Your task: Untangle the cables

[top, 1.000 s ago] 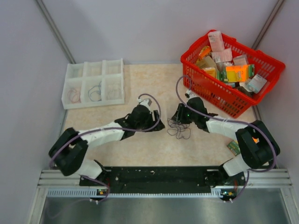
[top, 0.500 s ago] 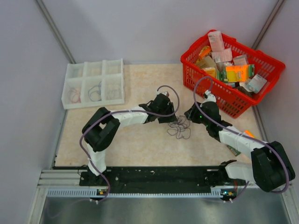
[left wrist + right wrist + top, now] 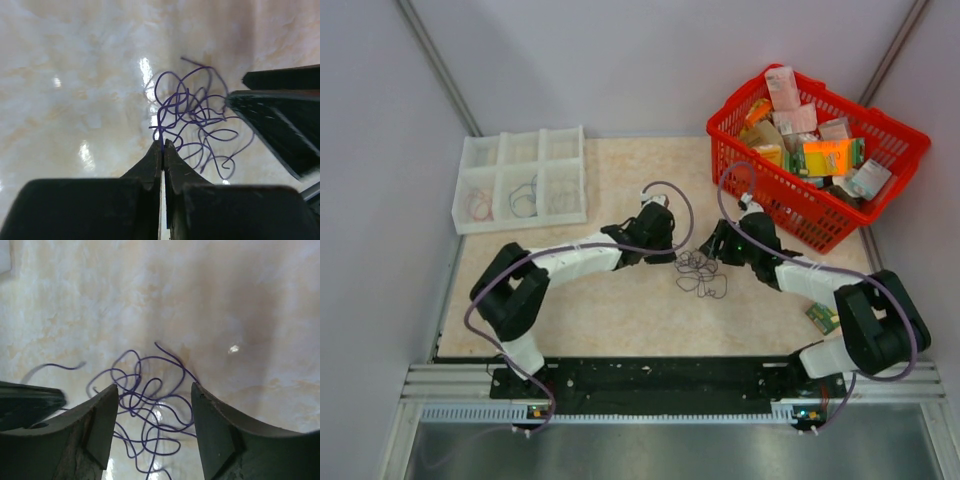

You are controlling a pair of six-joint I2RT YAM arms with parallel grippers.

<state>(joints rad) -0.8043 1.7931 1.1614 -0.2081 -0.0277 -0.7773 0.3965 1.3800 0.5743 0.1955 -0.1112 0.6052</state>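
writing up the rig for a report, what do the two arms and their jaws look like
The left arm and right arm both have white links between bulky black joints, each with a thick lilac cable looping along it. The jaws are two dark, tapering fingers per arm.

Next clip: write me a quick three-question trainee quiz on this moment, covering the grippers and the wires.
1. True or false: the left gripper is pinched shut on a strand of the thin purple wire tangle.
2. The right gripper is: A) shut on a wire; B) open, pointed at the tangle; C) inside the red plastic basket.
3. Fill in: the white compartment tray sits on the robot's ____ side.
Key: 1 true; 2 B; 3 left.
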